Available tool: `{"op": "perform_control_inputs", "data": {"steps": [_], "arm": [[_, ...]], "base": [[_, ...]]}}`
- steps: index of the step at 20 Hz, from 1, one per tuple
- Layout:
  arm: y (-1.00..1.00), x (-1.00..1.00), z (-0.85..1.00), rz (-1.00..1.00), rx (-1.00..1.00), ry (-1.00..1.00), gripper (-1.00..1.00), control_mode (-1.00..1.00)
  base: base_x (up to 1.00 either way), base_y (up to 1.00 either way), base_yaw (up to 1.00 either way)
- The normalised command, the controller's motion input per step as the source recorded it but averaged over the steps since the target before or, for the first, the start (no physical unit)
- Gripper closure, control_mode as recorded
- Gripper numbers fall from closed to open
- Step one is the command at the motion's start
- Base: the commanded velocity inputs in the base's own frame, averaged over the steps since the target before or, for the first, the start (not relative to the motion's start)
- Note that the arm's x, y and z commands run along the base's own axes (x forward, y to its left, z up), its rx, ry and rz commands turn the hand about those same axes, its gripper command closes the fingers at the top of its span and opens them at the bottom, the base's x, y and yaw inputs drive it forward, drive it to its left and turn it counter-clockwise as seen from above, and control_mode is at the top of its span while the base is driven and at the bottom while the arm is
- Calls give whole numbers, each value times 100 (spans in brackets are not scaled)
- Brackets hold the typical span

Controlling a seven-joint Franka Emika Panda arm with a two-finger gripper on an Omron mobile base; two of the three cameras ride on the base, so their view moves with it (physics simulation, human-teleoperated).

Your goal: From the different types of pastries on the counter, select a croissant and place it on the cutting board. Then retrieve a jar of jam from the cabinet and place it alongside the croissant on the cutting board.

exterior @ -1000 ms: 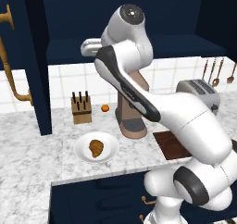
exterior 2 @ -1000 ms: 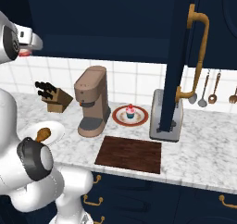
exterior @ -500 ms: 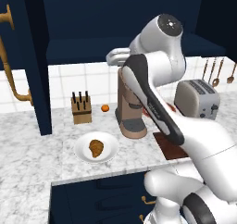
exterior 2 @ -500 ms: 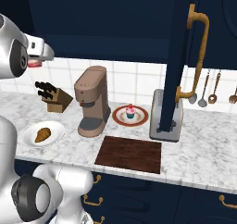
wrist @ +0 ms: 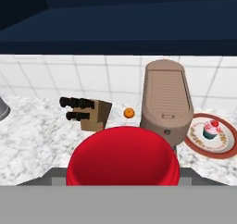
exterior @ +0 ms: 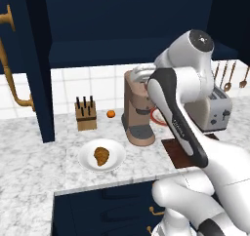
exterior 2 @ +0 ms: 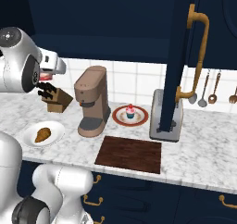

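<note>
The gripper (wrist: 122, 183) clamps a smooth, round red jar of jam (wrist: 122, 156) (fingertips hidden) near the ribbed brown coffee machine (wrist: 165, 98); ridged croissant (exterior 2: 42, 134) left of it.

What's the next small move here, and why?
Probably swing the jar right and down toward the cutting board. The jar is aloft between the knife block and the coffee machine, and the board lies bare past the coffee machine. The croissant lies on its white plate.

One croissant (exterior 2: 42, 134), one cupcake (exterior 2: 130, 112), one red jar (wrist: 123, 158). Two plates (exterior 2: 55, 130), one cutting board (exterior 2: 129, 153). One coffee machine (exterior 2: 93, 100), one knife block (exterior 2: 56, 99), one orange (exterior: 111, 114), one toaster (exterior: 215, 110).
</note>
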Motion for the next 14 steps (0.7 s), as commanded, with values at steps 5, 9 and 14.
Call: {"op": "perform_control_inputs", "data": {"steps": [5,9,14], "arm": [[-28,-17,-18,2,-1,10,100,-100],[-34,-20,-26,-6,-8,4,100,-100],[-1,0,-40,-43,-11,1,100,-100]], "base": [[0,0,0],[0,0,0],[0,0,0]]}}
